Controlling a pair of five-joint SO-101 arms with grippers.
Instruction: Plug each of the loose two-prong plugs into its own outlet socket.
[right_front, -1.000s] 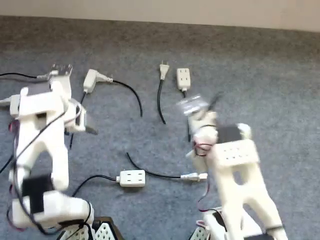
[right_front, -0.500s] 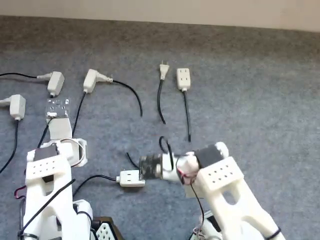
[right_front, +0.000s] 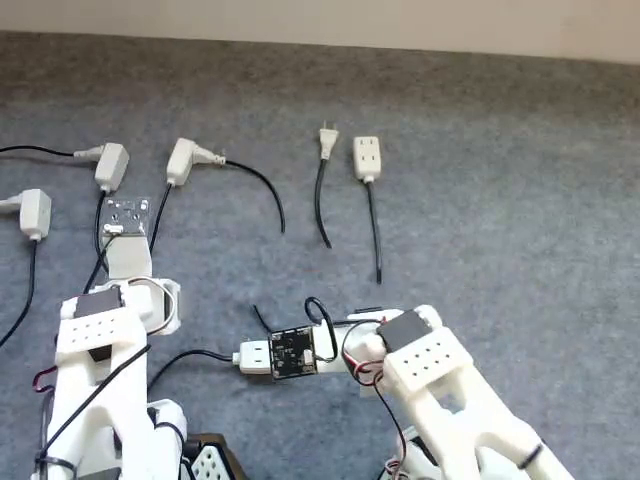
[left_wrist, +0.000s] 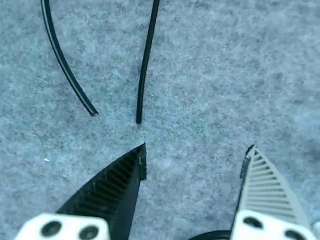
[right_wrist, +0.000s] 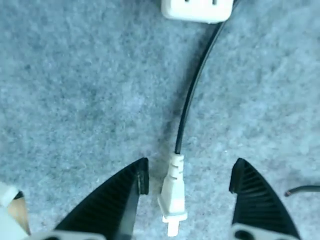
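Note:
A small white two-prong plug (right_wrist: 172, 196) lies on the carpet between the fingers of my open right gripper (right_wrist: 191, 162), untouched. Its black cord (right_wrist: 196, 87) runs past a white outlet socket (right_wrist: 197, 9) just beyond. In the high view that socket (right_front: 255, 356) lies at the front, with my right gripper (right_front: 287, 353) right beside it. My left gripper (left_wrist: 197, 149) is open over bare carpet, near two black cord ends (left_wrist: 138, 119). In the high view my left gripper (right_front: 122, 212) sits just short of two white plugs (right_front: 110, 165) (right_front: 182, 158).
A third white plug (right_front: 35, 212) lies at the left edge. A slim plug (right_front: 326, 138) and a second outlet socket (right_front: 366, 155) lie side by side at the far middle, cords trailing toward me. Grey carpet to the right is open.
My right arm turned and came down at the front plug and socket. My left arm pulled back from the far-left plugs and now has moved a little lower.

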